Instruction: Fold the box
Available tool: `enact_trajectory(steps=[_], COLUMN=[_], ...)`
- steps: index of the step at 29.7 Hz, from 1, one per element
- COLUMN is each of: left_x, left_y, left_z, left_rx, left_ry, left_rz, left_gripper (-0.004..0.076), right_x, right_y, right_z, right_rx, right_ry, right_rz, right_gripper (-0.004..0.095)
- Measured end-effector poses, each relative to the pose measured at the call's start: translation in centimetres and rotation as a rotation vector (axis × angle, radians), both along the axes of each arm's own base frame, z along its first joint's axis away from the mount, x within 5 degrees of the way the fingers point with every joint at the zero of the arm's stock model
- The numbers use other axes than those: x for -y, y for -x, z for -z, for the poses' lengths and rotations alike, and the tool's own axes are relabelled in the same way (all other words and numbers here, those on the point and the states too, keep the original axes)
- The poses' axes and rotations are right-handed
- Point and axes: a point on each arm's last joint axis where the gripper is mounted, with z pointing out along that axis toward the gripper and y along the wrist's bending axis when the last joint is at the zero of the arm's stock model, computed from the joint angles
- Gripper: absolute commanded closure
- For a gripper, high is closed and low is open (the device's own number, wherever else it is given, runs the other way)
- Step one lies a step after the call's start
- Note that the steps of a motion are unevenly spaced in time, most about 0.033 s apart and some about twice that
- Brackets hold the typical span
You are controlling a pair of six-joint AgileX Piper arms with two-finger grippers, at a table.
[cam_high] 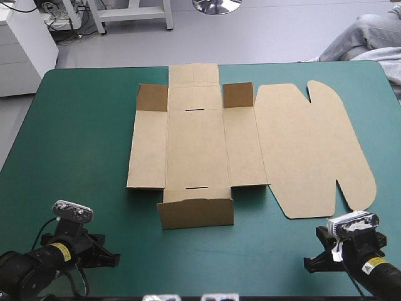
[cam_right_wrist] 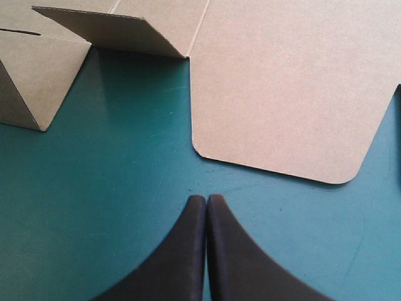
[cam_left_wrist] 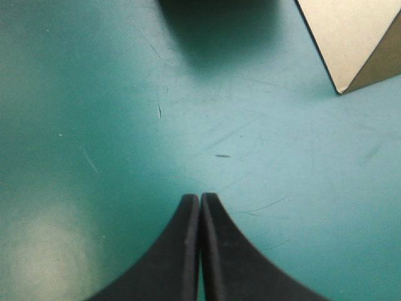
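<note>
Grippers sat nearest, at the near edge of the table with the teal-green cover (cam_high: 75,157). The left gripper (cam_left_wrist: 200,197), two broad black fins, was by the near left corner. The right gripper (cam_right_wrist: 207,197), of the same make, was by the near right corner. Each had its fins pressed together into one point and pinched nothing, poised over bare cover just short of the board. I judged this a parked stance, with neither arm yet taking up the folding.

Beyond them, at the table's middle, lay the box (cam_high: 241,147), a cut sheet of brown board. Its near wall (cam_high: 195,212) stood up, and two small corner tabs (cam_high: 152,97) at the far end were raised too, probably sprung up along their creases. The side panels (cam_high: 147,150) and the broad rounded lid (cam_high: 313,150), toward the right edge, lay flat. No tray was formed yet, and nothing lay on the base panel (cam_high: 195,147).
</note>
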Motion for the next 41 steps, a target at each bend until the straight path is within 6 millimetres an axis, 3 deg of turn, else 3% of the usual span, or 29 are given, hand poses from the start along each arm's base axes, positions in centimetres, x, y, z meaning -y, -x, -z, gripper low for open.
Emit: enact_trajectory(steps=[23, 26, 34, 37, 41], left_x=[0.1, 0.2, 1.0, 1.9, 3.5], left_y=[0.1, 0.0, -1.8, -3.9, -7.5], left_z=[-0.4, -2.1, -9.8, -11.6, -12.4], left_rx=[-0.009, 0.034, 0.217, 0.219, 0.183], left_ry=[0.019, 0.030, 0.097, 0.073, 0.018], left_rz=[0.001, 0.012, 0.024, 0.049, 0.091], left_gripper=[0.0734, 0.0734, 0.0733, 0.0724, 0.0724], right_x=[0.0, 0.0, 0.0, 0.0, 0.0], right_y=[0.0, 0.0, 0.0, 0.0, 0.0], right_z=[0.0, 0.0, 0.0, 0.0, 0.0], right_rx=[0.000, 0.000, 0.000, 0.000, 0.000], right_ry=[0.000, 0.000, 0.000, 0.000, 0.000], right_rz=[0.000, 0.000, 0.000, 0.000, 0.000], right_gripper=[0.0922, 0.0921, 0.0921, 0.0921, 0.0921])
